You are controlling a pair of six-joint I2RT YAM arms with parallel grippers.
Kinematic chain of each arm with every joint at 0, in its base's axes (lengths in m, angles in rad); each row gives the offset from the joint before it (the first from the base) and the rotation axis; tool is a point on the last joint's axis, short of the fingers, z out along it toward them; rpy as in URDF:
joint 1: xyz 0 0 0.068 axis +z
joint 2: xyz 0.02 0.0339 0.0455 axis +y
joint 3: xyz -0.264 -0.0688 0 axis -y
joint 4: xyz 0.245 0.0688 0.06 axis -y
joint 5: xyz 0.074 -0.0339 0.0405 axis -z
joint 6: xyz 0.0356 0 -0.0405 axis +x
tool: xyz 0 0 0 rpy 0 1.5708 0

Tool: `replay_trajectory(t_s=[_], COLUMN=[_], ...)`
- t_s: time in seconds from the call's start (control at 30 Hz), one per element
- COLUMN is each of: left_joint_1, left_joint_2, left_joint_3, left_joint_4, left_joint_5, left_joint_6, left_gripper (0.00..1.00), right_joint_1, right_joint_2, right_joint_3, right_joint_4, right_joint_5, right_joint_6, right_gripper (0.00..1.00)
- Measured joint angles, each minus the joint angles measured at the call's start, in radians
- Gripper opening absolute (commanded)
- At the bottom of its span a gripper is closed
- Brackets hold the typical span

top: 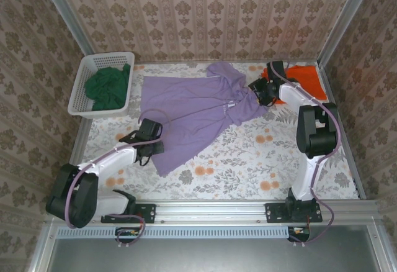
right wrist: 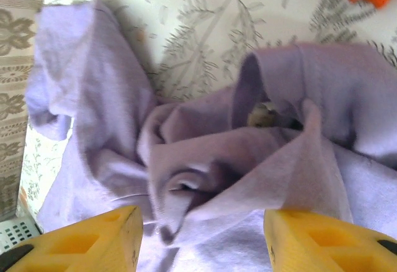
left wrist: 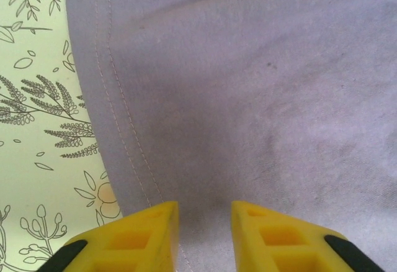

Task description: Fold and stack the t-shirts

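Top cam: high behind the arm bases, tilted down, whole table (top: 248, 160) in frame, lilac tee (top: 192, 110) centre. Left wrist cam: very close over the tee's stitched near-left edge, left gripper (left wrist: 203, 222) at bottom. Right wrist cam: close over tee's bunched far-right end, right gripper (right wrist: 201, 222) at bottom. All three show the tee.

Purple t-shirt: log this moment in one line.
purple t-shirt: spread unfolded, right end bunched | left gripper: open over hem | right gripper: open over bunched part | green t-shirt: in basket | orange t-shirt: far right
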Motion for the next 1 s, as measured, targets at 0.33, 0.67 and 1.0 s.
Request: replay_trajectory(t_s=[0.33, 0.67, 1.0], left_joint_1=[-0.009, -0.116, -0.126], left_joint_2=[-0.144, -0.17, -0.137], left_joint_3=[-0.008, -0.031, -0.103], left_joint_4=[-0.025, -0.102, -0.101], left_joint_5=[0.01, 0.059, 0.091], left_joint_6=[-0.001, -0.056, -0.124], left_gripper=[0.37, 0.37, 0.44], right_joint_1=[-0.041, -0.079, -0.075], right_joint_2=[-0.207, -0.091, -0.047], right_joint_3=[-0.134, -0.232, -0.233], right_joint_4=[0.025, 0.143, 0.186], right_joint_5=[0.074, -0.046, -0.085], right_joint_6=[-0.231, -0.293, -0.296], right_gripper=[0.44, 0.33, 0.22])
